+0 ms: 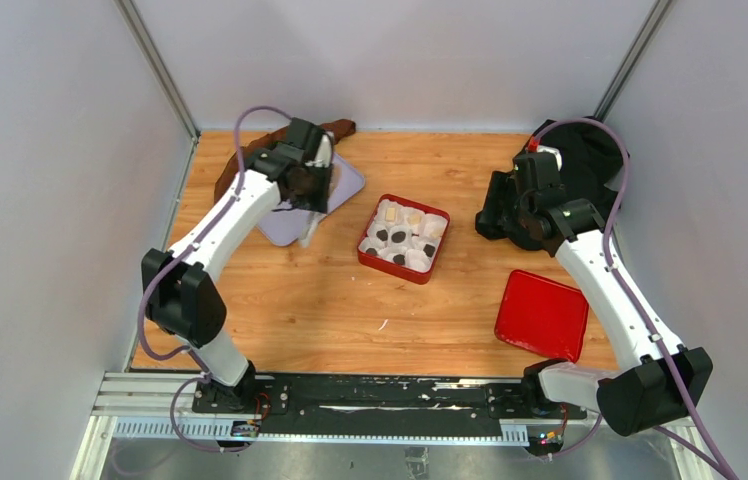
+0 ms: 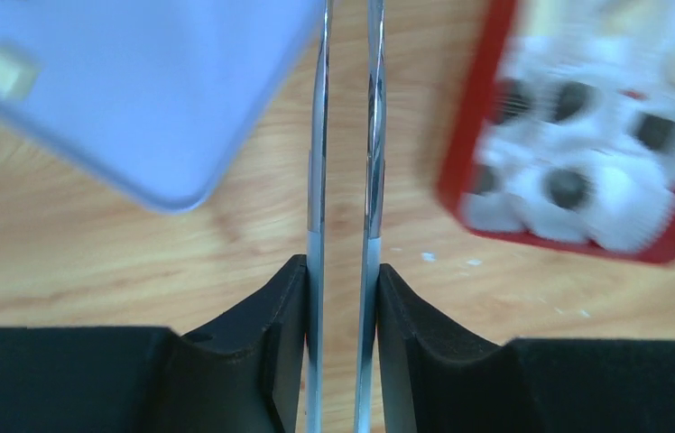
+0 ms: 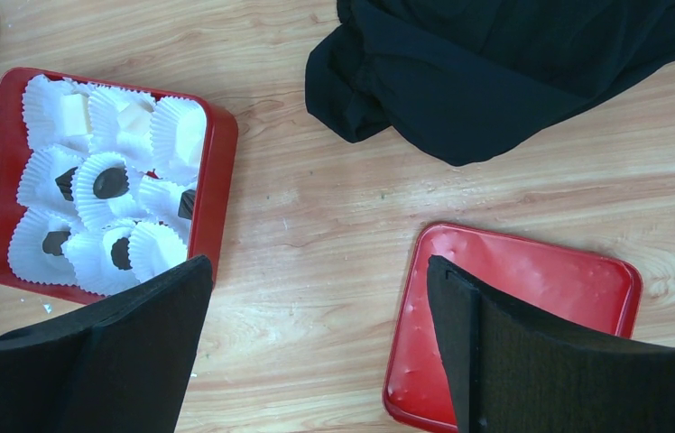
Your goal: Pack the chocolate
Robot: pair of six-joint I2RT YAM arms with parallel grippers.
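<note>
A red box (image 1: 367,250) holds white paper cups with dark brown chocolate (image 1: 400,237) and cream pieces; it also shows in the right wrist view (image 3: 217,153), with dark chocolate (image 3: 110,182) and cream pieces (image 3: 72,113) in the cups. Dark and tan chocolates lie on a lavender tray (image 2: 153,99). My left gripper (image 1: 312,195) is shut on metal tweezers (image 2: 318,135), which point down over the tray's near edge; the tips hold nothing that I can see. My right gripper (image 1: 495,215) is open and empty, above the table right of the box.
A red lid (image 1: 542,314) lies flat at the front right, also in the right wrist view (image 3: 532,271). A black cloth (image 1: 590,150) is heaped at the back right. A brown cloth (image 1: 235,170) lies behind the lavender tray (image 1: 350,185).
</note>
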